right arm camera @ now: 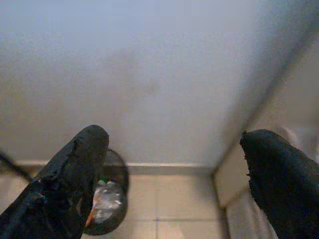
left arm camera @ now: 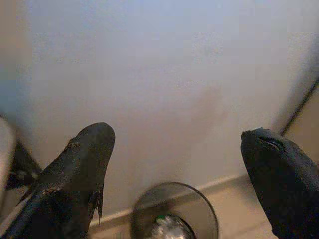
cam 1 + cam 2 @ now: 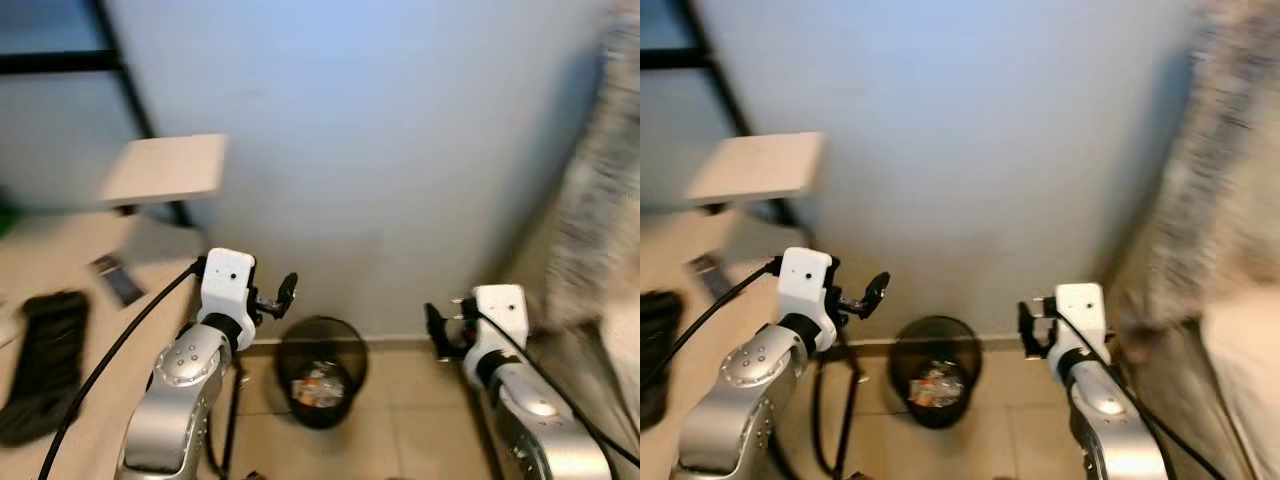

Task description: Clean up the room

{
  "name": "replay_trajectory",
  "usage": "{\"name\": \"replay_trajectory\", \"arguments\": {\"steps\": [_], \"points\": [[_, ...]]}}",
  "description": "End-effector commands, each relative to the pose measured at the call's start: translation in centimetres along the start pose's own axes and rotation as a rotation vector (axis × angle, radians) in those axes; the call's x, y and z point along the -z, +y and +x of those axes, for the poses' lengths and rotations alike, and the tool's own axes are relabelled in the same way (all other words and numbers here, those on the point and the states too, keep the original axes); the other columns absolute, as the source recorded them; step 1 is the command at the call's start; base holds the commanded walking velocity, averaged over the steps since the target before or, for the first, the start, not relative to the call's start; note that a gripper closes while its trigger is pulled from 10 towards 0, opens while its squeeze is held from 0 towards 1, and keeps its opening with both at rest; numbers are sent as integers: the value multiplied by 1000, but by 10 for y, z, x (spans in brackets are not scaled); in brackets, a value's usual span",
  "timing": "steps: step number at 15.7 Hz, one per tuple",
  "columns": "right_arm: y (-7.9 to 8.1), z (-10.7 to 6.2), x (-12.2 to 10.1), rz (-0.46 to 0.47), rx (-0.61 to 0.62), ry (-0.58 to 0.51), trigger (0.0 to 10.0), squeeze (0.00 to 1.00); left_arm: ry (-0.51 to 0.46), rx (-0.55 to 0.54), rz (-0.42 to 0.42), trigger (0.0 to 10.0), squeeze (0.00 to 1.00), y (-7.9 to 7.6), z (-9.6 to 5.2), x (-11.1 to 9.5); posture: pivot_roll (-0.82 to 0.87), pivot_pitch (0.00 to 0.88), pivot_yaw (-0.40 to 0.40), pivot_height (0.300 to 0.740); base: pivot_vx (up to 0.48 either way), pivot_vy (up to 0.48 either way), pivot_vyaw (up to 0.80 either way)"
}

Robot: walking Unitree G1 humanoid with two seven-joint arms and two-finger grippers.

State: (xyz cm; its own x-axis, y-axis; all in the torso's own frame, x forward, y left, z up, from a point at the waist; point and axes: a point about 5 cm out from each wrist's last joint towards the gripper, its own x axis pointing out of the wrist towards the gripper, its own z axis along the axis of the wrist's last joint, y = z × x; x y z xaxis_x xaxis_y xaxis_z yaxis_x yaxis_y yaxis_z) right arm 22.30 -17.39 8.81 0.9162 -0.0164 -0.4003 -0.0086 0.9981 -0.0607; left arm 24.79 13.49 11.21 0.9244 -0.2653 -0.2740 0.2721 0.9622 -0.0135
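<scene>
A black mesh waste bin stands on the tiled floor against the pale wall, with crumpled rubbish inside. My left gripper is held out above and just left of the bin. In its wrist view the left gripper is open with nothing between the fingers, and the bin lies below. My right gripper hangs to the right of the bin at about the same height. In its wrist view the right gripper is open and empty, and the bin sits off to one side.
A light wooden desk on the left carries a black keyboard-like object and a small dark item. A pale board and a black frame post rise behind it. Patterned fabric hangs at the right.
</scene>
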Motion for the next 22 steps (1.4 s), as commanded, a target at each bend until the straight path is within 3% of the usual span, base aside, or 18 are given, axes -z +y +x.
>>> {"name": "replay_trajectory", "arguments": {"steps": [1,2,3,6,8,11,22], "points": [[1,1,-4,36,-11,-14,10000,0,39,-38,10,10000,0,5,-4,2,16,0,45,740,0,0,-800],[2,1,-8,58,-11,-34,10000,0,54,-22,-7,10000,0,6,-4,3,15,0,47,740,0,0,0],[3,1,-12,59,-21,-58,10000,0,9,-14,58,10000,0,7,-5,-2,22,0,49,740,0,0,0],[-1,2,-13,32,35,-65,10000,0,-55,5,76,10000,0,4,-8,-9,25,0,63,740,0,0,-525],[-2,3,-11,55,55,-56,10000,0,-24,-8,-15,10000,0,8,-9,-9,8,0,78,740,0,0,-781],[0,2,-12,53,47,-54,10000,0,5,3,-63,10000,0,11,-6,-7,-2,0,77,740,0,0,-781],[5,12,-14,28,6,-49,10000,0,13,-34,-93,10000,0,10,-17,-7,41,0,18,740,0,0,-788]]}}
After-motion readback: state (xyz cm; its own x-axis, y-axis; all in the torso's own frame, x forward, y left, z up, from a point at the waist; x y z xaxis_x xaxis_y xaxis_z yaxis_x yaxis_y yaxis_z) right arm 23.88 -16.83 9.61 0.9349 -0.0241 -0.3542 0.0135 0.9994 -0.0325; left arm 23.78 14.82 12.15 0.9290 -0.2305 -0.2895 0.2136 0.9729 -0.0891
